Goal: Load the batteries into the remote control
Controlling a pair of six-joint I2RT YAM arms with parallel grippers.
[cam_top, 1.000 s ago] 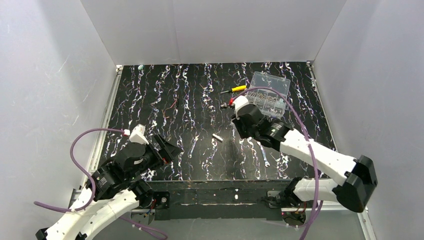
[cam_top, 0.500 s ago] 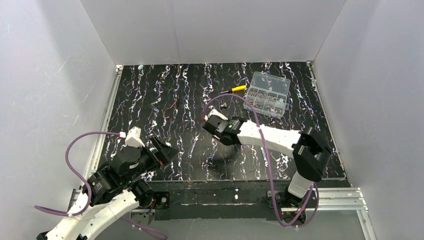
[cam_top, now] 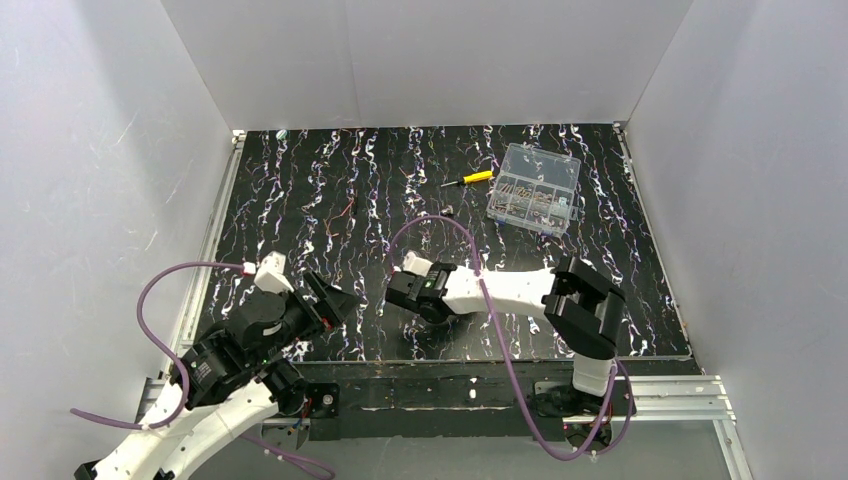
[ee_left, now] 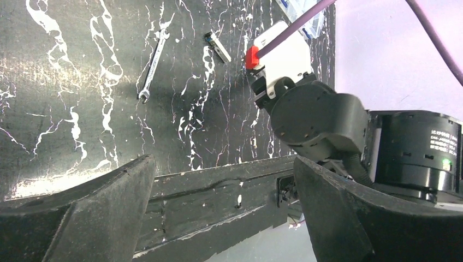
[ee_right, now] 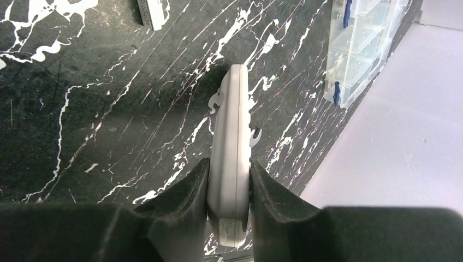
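Observation:
The remote control (ee_right: pixel 232 120), a slim white bar seen edge-on, is clamped between the fingers of my right gripper (ee_right: pixel 229 169) and sticks out ahead of them just above the black marbled table. In the top view the right gripper (cam_top: pixel 405 292) is low over the front middle of the table and hides the remote. My left gripper (cam_top: pixel 335 300) hangs open and empty at the front left, close to the right one; in its own view the left gripper (ee_left: pixel 224 207) faces the table's front edge. I cannot pick out the orange batteries in any view.
A clear compartment box (cam_top: pixel 535 202) stands at the back right, with a yellow-handled screwdriver (cam_top: pixel 470 178) to its left. A small wrench (ee_left: pixel 153 68) and a pale silvery stub (ee_left: pixel 218 48) lie near the front middle. White walls enclose the table.
My right arm has swung from beside the clear box at the back right to the front middle, close to the left gripper. The left arm has barely moved.

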